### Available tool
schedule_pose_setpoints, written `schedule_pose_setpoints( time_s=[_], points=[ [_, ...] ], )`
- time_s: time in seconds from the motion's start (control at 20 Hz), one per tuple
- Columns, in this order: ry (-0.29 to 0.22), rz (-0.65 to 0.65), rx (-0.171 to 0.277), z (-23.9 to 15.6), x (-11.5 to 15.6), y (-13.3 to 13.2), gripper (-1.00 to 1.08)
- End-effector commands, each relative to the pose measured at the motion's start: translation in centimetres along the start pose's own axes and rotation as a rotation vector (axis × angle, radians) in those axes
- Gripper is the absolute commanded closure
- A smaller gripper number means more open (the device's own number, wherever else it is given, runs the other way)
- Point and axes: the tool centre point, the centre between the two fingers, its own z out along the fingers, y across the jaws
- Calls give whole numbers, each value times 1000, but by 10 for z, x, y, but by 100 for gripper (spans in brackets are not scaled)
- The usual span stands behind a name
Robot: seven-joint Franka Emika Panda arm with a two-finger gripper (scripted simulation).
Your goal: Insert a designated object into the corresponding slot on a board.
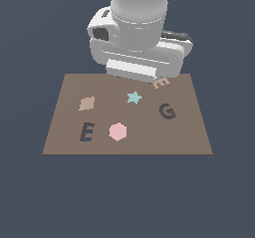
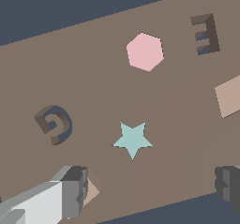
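A: Where is the small tan E-shaped block (image 1: 161,82)?

B: Lying on the flat brown rectangular board (image 1: 64,127), close to the board's far edge and toward the exterior view's right, just under the white robot arm (image 1: 139,28). In the wrist view only a tan corner (image 2: 92,190) of it shows beside one grey fingertip (image 2: 75,190).

A: And the dark grey E-shaped recess (image 1: 86,132)?

B: Toward the near edge on the exterior view's left, well apart from the block and open. The pink hexagon (image 1: 117,131) sits just beside it; the tan diamond (image 1: 86,103) lies farther back.

A: The gripper (image 2: 152,186)?

B: Its fingers are spread wide, one tip beside the block, the other far across, nothing pinched. The teal star (image 1: 134,97) lies mid-board, and the dark G-shaped recess (image 1: 168,111) is near the block.
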Motion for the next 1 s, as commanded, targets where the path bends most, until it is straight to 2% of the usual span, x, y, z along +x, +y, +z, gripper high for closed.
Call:
schedule_pose_setpoints(
  time_s=[0.0,0.95],
  points=[
    [0,66,-1,6,-9,-3,-92],
    [5,619,-9,61,-67,-49,-92]
  ],
)
